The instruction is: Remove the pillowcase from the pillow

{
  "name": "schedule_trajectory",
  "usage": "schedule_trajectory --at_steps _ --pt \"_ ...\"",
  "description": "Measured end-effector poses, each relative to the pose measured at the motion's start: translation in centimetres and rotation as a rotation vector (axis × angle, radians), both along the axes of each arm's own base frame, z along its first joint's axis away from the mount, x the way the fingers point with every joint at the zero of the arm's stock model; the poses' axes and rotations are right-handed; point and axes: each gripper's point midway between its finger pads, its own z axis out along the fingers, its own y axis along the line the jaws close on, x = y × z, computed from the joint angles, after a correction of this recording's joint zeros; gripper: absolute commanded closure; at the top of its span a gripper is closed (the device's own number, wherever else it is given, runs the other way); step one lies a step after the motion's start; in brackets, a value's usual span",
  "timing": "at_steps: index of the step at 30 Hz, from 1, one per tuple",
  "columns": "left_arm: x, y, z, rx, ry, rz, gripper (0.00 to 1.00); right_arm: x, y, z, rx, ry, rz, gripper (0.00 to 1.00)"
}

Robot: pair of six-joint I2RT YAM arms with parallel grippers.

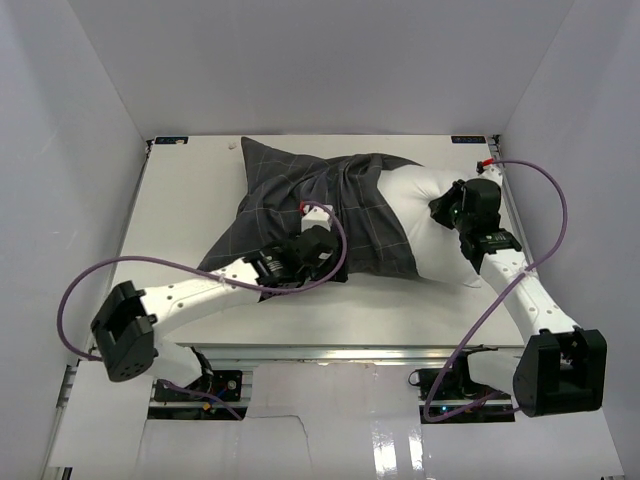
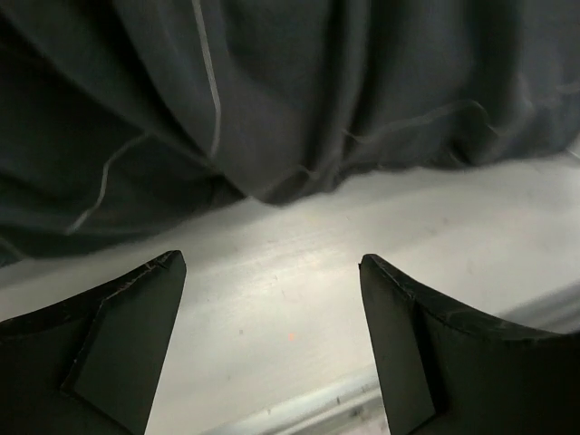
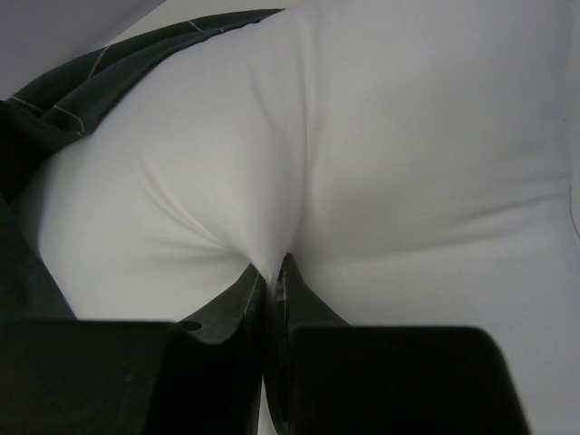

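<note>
The pulling-out step is in hand. A fold of the plump white fabric pillow (image 3: 408,163) is pinched tight between the closed fingers of the right gripper (image 3: 272,272), at the bare end that sticks out of the sack's mouth on the right. The soft charcoal-grey pillowcase with thin pale grid lines (image 1: 320,210) is seen lying wrinkled across the middle of the white table (image 1: 180,220). Most of the pillow is judged to be inside it, with only the right end uncovered. The left gripper (image 2: 272,263) is held spread wide with nothing between its jaws. It is well above bare tabletop, just beside the near edge of the dark cloth and not touching it. For the next move, a grasp on that cloth is probably called for on the left, so the case can be anchored or drawn leftward while the pillow is pulled the other way. Without an anchor, both could be dragged together.
</note>
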Motion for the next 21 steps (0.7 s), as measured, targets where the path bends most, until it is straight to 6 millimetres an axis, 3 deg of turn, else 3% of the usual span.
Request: schedule_trajectory --at_steps 5,8,10,11,12,14,15,17,21 --pt "2.5 -0.7 -4.6 0.077 0.01 0.12 0.11 -0.8 0.5 0.3 0.018 -0.025 0.031 0.92" --pt "3.7 -1.0 -5.9 0.097 -0.007 0.168 0.12 -1.2 0.9 0.6 0.03 -0.033 0.055 0.92" --pt "4.5 -1.5 -6.0 0.096 -0.027 0.192 0.19 -1.3 1.1 1.0 0.038 -0.043 0.069 0.92" --pt "4.8 -1.7 -6.0 0.093 -0.033 0.2 0.26 -1.4 1.2 1.2 0.041 -0.049 0.074 0.92" --pt "5.0 -1.8 -6.0 0.089 -0.04 0.206 0.47 -1.5 1.2 1.4 0.043 -0.054 0.078 0.92" --pt "5.3 -1.9 -5.8 0.075 -0.053 0.224 0.66 -1.8 1.3 1.8 0.047 -0.066 0.086 0.92" --pt "5.4 -2.0 -5.6 0.071 -0.065 0.231 0.82 -1.9 1.2 1.9 0.048 -0.069 0.085 0.92" --pt "5.5 -1.9 -5.1 0.064 -0.086 0.247 1.0 -2.1 0.9 2.0 0.052 -0.072 0.084 0.92" --pt "5.4 -0.4 -3.2 0.04 -0.122 0.31 1.0 -2.0 0.0 2.1 0.073 -0.069 0.085 0.92"
